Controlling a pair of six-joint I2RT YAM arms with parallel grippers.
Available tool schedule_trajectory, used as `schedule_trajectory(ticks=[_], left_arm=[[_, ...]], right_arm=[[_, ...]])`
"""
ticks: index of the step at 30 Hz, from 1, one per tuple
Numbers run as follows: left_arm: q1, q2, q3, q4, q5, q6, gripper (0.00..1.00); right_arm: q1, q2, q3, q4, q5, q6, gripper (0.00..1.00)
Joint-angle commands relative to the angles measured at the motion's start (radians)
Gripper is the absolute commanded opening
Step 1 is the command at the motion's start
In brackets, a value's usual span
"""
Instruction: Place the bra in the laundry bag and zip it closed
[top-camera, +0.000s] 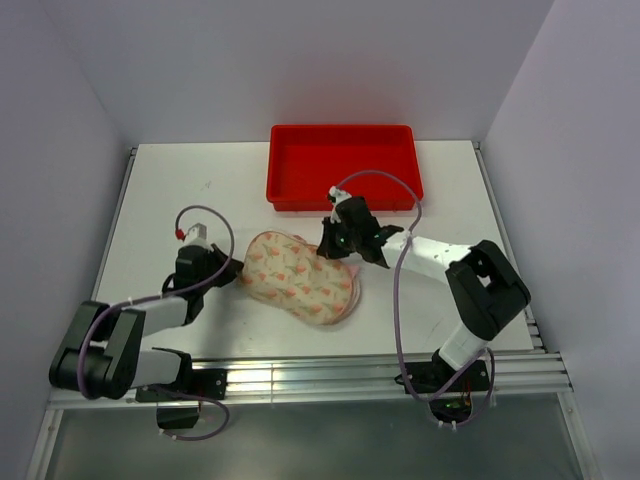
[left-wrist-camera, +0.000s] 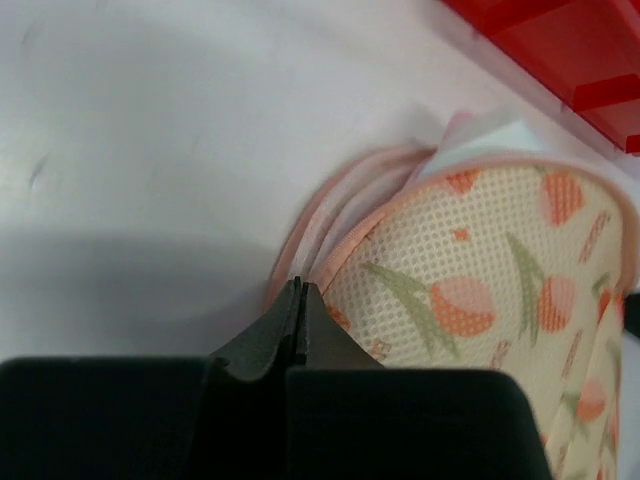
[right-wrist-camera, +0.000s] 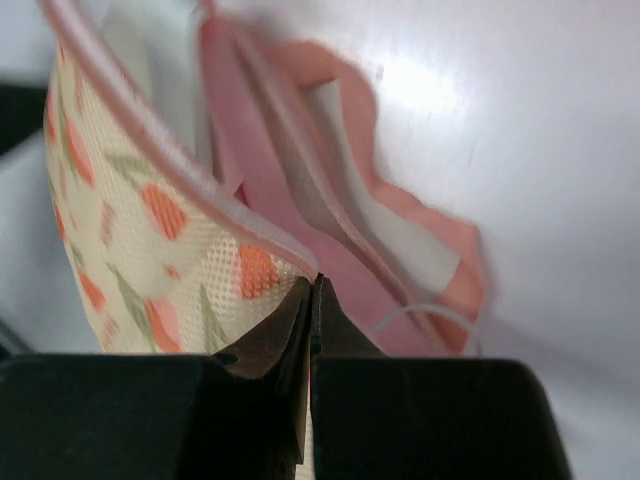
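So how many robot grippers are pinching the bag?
2. The left gripper pinches the laundry bag at its left end; the right gripper pinches its edge nearest the red tray.

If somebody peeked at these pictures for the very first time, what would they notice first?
Probably the rounded cream mesh laundry bag with pink-orange prints, lying in the middle of the white table, with the left gripper and right gripper pinched shut on its left end and far edge. Next comes the bright red rectangular plastic tray at the far edge, behind the bag.
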Motion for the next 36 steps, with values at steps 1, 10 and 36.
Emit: schedule_trajectory(ticks=[1, 10, 36], left_arm=[[-0.009, -0.091, -0.130, 0.070, -0.044, -0.138, 0.00], [-0.190, -0.434, -0.271, -0.116, -0.096, -0.284, 0.43], [-0.189, 0.029, 0.220, -0.009, -0.043, 0.176, 0.67]], right_arm=[[-0.023, 0.050, 0.148, -0.033, 0.134, -0.044, 0.00], [-0.043, 0.205, 0.338, -0.038, 0.150, -0.222, 0.00], [-0.036, 0.223, 0.335, -0.001, 0.064, -0.256, 0.01]])
